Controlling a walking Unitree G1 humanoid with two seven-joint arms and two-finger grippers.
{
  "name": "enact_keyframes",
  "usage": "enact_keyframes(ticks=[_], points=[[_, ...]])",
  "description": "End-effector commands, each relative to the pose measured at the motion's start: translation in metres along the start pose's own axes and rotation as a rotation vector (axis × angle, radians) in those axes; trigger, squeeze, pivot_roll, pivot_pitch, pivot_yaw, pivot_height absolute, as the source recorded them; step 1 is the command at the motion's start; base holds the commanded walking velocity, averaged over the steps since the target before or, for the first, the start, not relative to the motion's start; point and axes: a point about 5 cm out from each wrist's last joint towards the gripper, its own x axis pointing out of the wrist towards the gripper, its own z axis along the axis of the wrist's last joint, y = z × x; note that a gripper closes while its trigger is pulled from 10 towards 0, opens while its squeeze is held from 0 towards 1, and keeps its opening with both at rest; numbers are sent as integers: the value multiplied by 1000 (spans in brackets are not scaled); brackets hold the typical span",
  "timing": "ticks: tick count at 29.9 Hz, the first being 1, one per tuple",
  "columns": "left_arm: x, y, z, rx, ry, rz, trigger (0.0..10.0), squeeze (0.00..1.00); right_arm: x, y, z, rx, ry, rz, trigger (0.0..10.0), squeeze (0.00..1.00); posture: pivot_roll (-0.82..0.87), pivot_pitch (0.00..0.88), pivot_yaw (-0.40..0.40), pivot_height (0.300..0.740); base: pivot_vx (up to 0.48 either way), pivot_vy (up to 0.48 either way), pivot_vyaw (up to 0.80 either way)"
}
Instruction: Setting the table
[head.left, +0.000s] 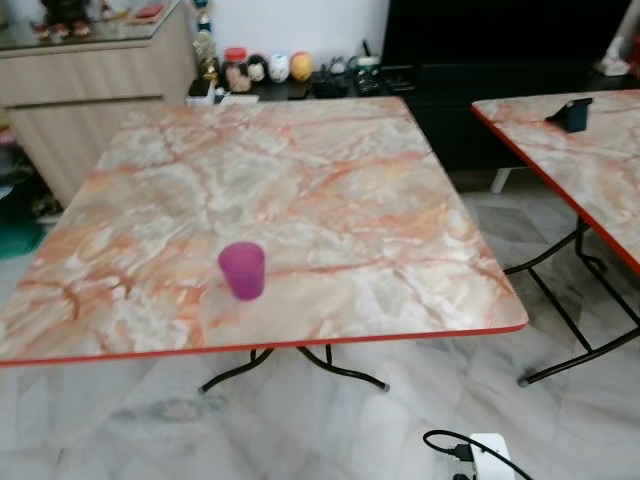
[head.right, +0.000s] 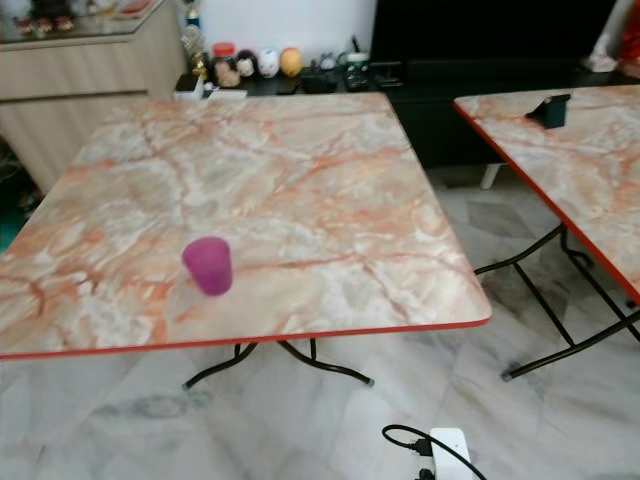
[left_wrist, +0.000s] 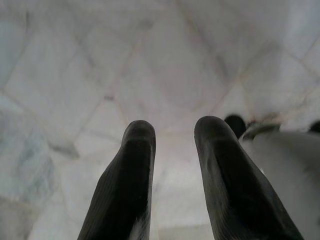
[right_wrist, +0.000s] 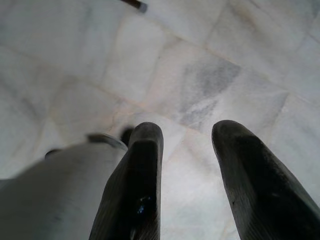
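Facing a marble-patterned folding table (head.left: 330, 190) with a red edge; head views slightly soft, as if mid-step.

Far left: wooden cabinet (head.left: 80, 90) against the wall. Beyond the table's far edge, a low dark shelf with small ornaments (head.left: 265, 68).

On the table, toward its near-left part: one purple cup (head.left: 242, 270), upright, mouth up, close to the near edge but not at it. Nothing else laid out. Judged: setting barely begun.

Right: second table (head.left: 590, 150) of the same pattern, well apart, a dark phone-like object (head.left: 570, 112) propped on it. Floor near right: white power strip with black cable (head.left: 485, 455).

Left gripper (left_wrist: 172, 145): hanging toward the pale marble floor, two black fingers parted with a clear gap, nothing between them. Right gripper (right_wrist: 187, 150): same, pointing at the floor, fingers spread, empty. Pale rounded shapes beside each look like the robot's own legs; not certain.

Risks, as judged:
- Cable and strip lie near the robot's feet; a step to the right could snag them.
- Cup sits near the table edge; a low arm swing or a bump against the folding frame could tip it off.
- Blur suggests motion; reaching before settling would spoil aim.
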Motion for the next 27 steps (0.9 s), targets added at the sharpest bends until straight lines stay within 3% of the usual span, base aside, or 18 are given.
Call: enact_keyframes(ticks=[1, 15, 27], points=[[0, -1, -3, 6, 11, -5, 10000, 0, 0, -3, 0, 3, -4, -10, 10000, 0, -38, 0, 37, 732, 244, 0, 0], [0, -1, -2, -1, 1, 5, 10000, 0, 0, -2, 2, -1, -7, -7, 10000, 0, -29, 0, 31, 732, 0, 0, 0], [-2, 3, 2, 13, -70, 78, 10000, 0, -3, -14, -12, -40, 33, -20, 10000, 0, 2, 0, 21, 732, 0, 0, 0]])
